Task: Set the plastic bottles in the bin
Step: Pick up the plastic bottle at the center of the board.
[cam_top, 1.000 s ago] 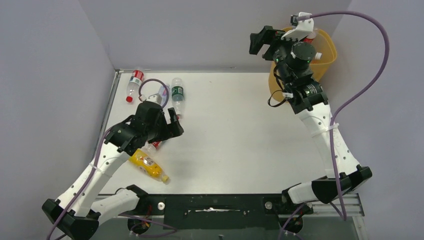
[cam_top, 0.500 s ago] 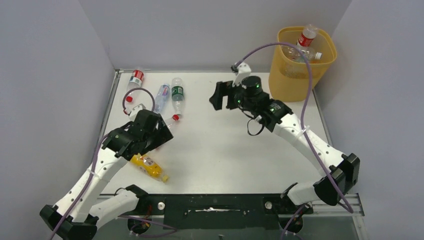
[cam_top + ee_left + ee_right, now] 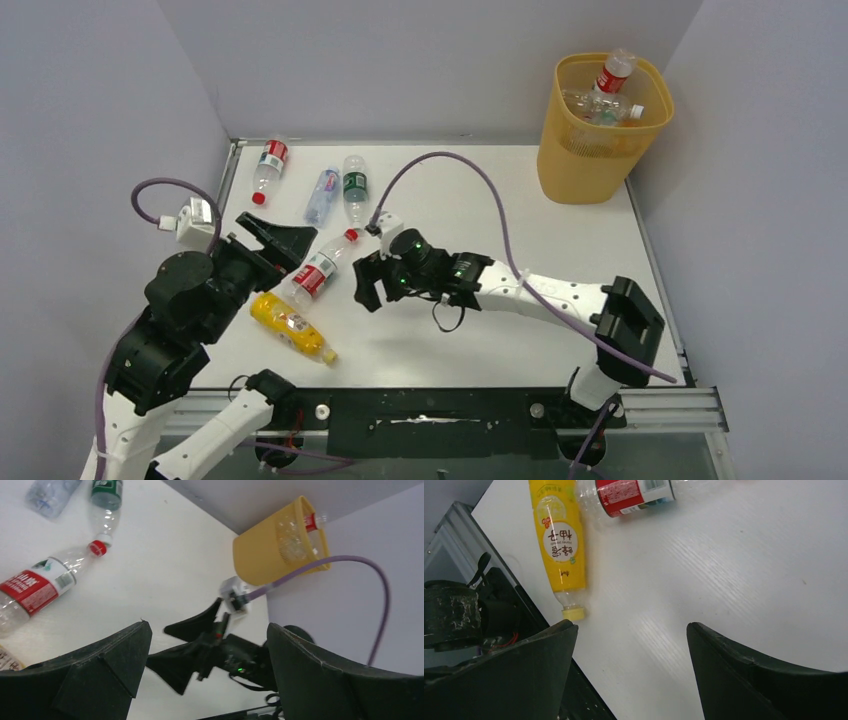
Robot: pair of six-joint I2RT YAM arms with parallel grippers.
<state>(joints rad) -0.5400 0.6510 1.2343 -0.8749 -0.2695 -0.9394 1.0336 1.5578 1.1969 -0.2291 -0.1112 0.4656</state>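
Observation:
Several plastic bottles lie on the white table's left side. A clear red-label bottle (image 3: 315, 272) (image 3: 35, 587) (image 3: 634, 492) lies beside a yellow bottle (image 3: 290, 325) (image 3: 559, 540). Further back are another red-label bottle (image 3: 268, 165), a bluish bottle (image 3: 322, 193) and a green-label bottle (image 3: 355, 188) (image 3: 105, 495). The yellow-orange bin (image 3: 600, 125) (image 3: 260, 560) at the back right holds bottles (image 3: 612, 75). My right gripper (image 3: 362, 287) (image 3: 630, 626) is open and empty, low over the table just right of the red-label bottle. My left gripper (image 3: 280, 235) (image 3: 208, 627) is raised, open and empty.
The black base rail (image 3: 420, 415) runs along the near edge, close to the yellow bottle's cap. Grey walls enclose the table on the left, back and right. A purple cable (image 3: 450, 170) arcs over the right arm.
My right arm has swung from over the bin down to the table's left-middle, its jaws narrowing a little. My left arm has lifted back to the left, uncovering the red-label bottle.

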